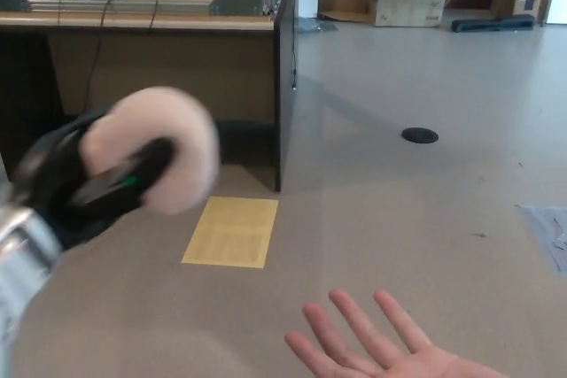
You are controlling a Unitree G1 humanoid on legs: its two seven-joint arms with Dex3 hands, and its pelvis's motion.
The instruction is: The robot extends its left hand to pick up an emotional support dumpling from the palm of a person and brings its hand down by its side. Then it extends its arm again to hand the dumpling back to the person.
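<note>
Left hand (97, 179) grips the dumpling (164, 143) — person's palm (390, 351) open.

At nine o'clock I see the left hand (84, 179) and its dumpling (164, 143) motion-blurred, finger detail lost. At six o'clock the frame's bottom edge crops the person's hand (376, 347).
</note>
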